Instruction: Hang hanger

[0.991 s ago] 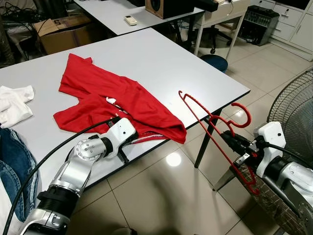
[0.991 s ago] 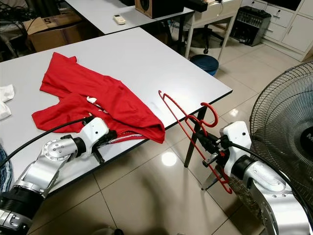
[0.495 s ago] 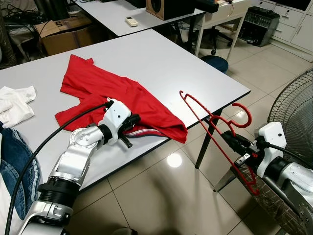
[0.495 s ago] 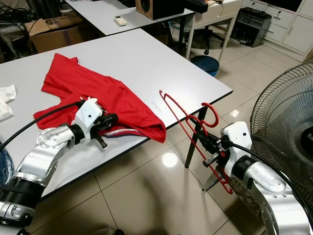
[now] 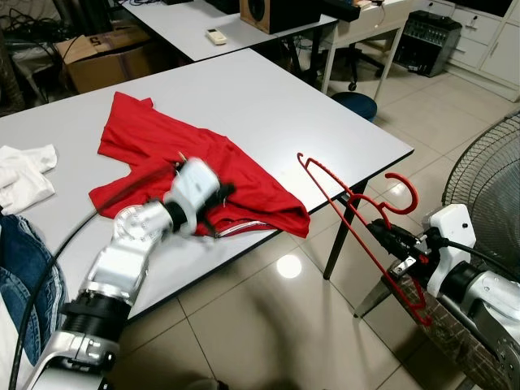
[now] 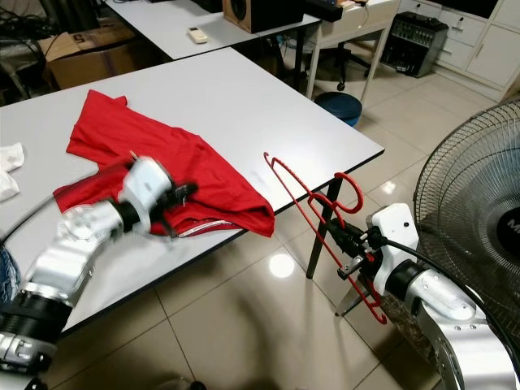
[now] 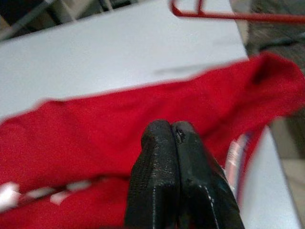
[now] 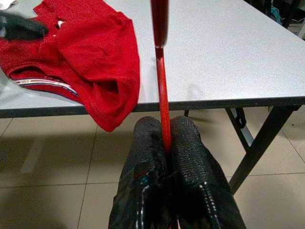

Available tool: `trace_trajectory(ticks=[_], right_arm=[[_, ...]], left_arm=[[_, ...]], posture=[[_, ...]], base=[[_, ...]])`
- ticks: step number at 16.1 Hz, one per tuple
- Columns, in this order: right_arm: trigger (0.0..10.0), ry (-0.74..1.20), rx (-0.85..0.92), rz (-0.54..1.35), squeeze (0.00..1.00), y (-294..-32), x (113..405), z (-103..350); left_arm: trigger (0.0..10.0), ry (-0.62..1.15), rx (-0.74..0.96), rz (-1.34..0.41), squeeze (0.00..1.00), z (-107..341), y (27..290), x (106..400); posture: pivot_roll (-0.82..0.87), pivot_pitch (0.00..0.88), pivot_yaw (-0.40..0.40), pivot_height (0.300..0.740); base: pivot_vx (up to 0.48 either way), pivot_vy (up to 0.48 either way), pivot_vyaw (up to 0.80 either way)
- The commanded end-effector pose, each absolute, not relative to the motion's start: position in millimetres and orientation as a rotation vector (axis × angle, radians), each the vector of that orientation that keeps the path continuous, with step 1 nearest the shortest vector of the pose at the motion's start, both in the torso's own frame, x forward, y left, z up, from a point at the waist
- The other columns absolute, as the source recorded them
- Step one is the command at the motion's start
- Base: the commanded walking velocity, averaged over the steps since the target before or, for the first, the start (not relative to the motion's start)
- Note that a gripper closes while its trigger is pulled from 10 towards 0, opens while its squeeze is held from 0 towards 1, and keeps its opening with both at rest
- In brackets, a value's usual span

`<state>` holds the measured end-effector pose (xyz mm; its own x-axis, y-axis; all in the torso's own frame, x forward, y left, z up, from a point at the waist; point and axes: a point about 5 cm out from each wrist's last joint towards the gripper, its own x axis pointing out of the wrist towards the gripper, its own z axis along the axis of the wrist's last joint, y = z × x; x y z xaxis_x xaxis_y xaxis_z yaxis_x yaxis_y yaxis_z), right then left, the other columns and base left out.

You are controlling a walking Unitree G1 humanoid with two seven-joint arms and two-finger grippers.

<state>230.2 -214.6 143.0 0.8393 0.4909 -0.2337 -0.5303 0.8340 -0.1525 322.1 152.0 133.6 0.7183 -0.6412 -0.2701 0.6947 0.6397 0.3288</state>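
White table (image 5: 268, 97) is standing on a glossy tiled floor (image 5: 268, 325), with a second table (image 5: 195, 16) behind it carrying a remote (image 5: 216, 34) and a speaker (image 5: 280, 12). Cardboard box (image 5: 106, 53) is sitting at the back left; a fan (image 6: 479, 195) with a wire grille is standing at the right edge.

Red shirt (image 5: 187, 166) is lying crumpled on the table, its lower hem reaching the near edge. White cloth (image 5: 23, 172) is lying at the table's left end, with denim (image 5: 24, 276) just below it at the frame edge.

Left gripper (image 7: 173, 138) is hovering over the shirt's near part, blurred in the head views; in the wrist view its two fingers are pressing together with nothing between them.

Right gripper (image 8: 164, 138) is sitting off the table's right corner, above the floor, clenching the red hanger (image 6: 317, 215) by its upper part, near the hook. Hanger is standing tilted in the air, apart from the table edge, its hook (image 5: 404, 188) curling up toward the fan side and its long arm pointing up and toward the table.
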Motion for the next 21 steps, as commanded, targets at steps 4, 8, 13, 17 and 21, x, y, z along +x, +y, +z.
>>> trace_trajectory(ticks=[4,8,13,17,21], right_arm=[[10.0,0.177,-0.22,0.54,0.0,-219.5,230.9,146.5],[10.0,0.176,-0.221,0.543,0.0,-218.9,231.2,147.1],[10.0,0.176,-0.22,0.546,0.0,-217.9,231.9,146.8],[10.0,0.177,-0.221,0.545,0.0,-218.1,231.8,146.5],[10.0,0.177,-0.225,0.546,0.0,-217.7,232.3,146.7]], left_arm=[[10.0,0.194,0.526,-0.848,1.0,119.6,148.9,313.0],[10.0,0.193,0.627,-0.823,1.0,120.1,155.9,315.2],[10.0,0.186,0.714,-0.793,0.03,119.1,155.6,319.2],[10.0,0.214,0.783,-0.826,0.0,113.5,156.1,316.5],[10.0,0.22,0.88,-0.754,0.0,115.0,160.1,325.0]], posture=[[-0.09,0.045,0.046,0.74],[-0.09,0.044,0.043,0.74],[-0.09,0.045,0.043,0.74],[-0.09,0.045,0.044,0.74],[-0.09,0.045,0.046,0.74]], base=[[0.0,0.0,0.0],[0.0,0.0,0.0],[0.0,0.0,0.0],[0.0,0.0,0.0],[0.0,0.0,0.0]])
